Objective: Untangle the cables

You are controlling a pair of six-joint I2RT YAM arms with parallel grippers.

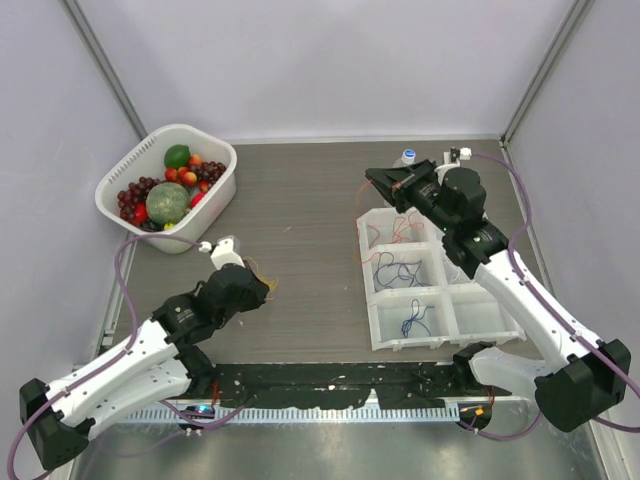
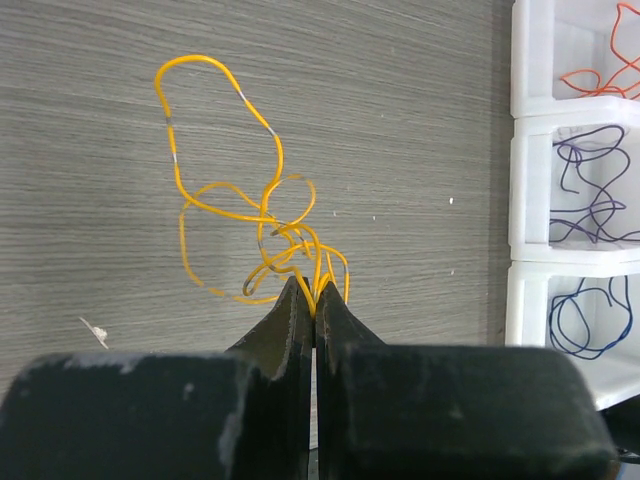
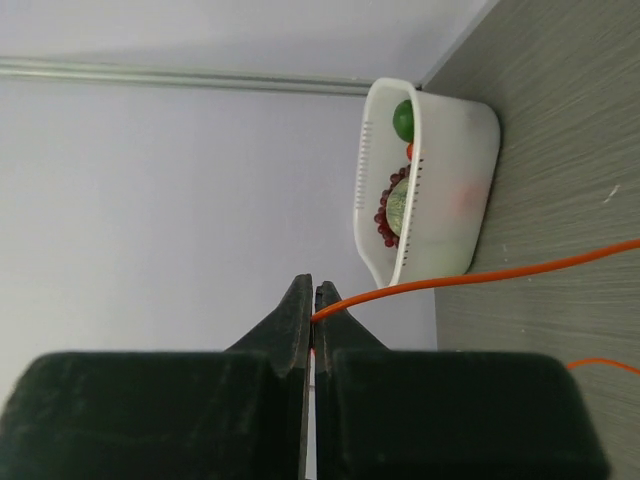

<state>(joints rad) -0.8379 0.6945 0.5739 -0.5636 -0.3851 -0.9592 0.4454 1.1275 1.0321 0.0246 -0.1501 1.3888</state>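
Left end effector (image 2: pixel 315 302) pinches cables (image 2: pixel 282 240) over bare tabletop (image 2: pixel 400 120), apart from tray (image 2: pixel 530 256).

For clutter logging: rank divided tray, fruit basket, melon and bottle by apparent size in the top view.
Largest first:
divided tray, partly hidden
fruit basket, nearly as large
melon
bottle

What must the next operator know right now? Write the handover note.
Left gripper: shut on the yellow tangle, still knotted, left of the tray.
Right gripper: shut on an orange cable, held above the table by the tray's far end.
Done: orange loops, purple cable and blue cable lie in separate tray compartments.
Left: pull the yellow tangle apart; put down the held orange cable.
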